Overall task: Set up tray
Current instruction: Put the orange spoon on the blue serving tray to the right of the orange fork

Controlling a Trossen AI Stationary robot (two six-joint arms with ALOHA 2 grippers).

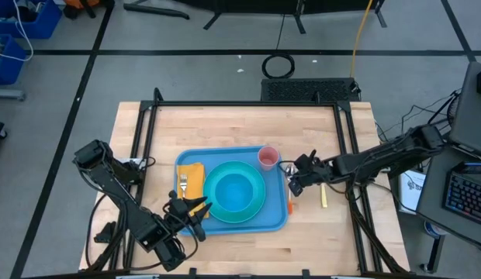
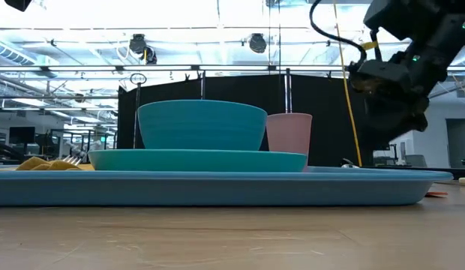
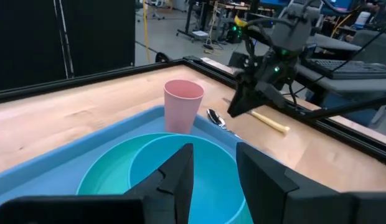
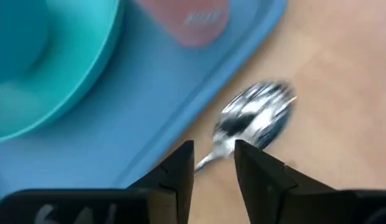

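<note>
The right gripper (image 4: 213, 167) hangs just over the spoon (image 4: 255, 119), fingers a little apart and holding nothing, at the right rim of the tray (image 1: 195, 227), which lies in the middle of the table (image 1: 240, 124). I think it should lower straight and close on the thin handle, as the bowl end looks slippery. The pink cup (image 1: 268, 157) stands near, and the left gripper (image 1: 191, 215) waits narrowly open over the tray's left side, near the napkin (image 1: 195, 180).

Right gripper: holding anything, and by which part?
Nothing held. The right gripper is open over the spoon, whose handle lies between its fingers at the tray edge.
</note>
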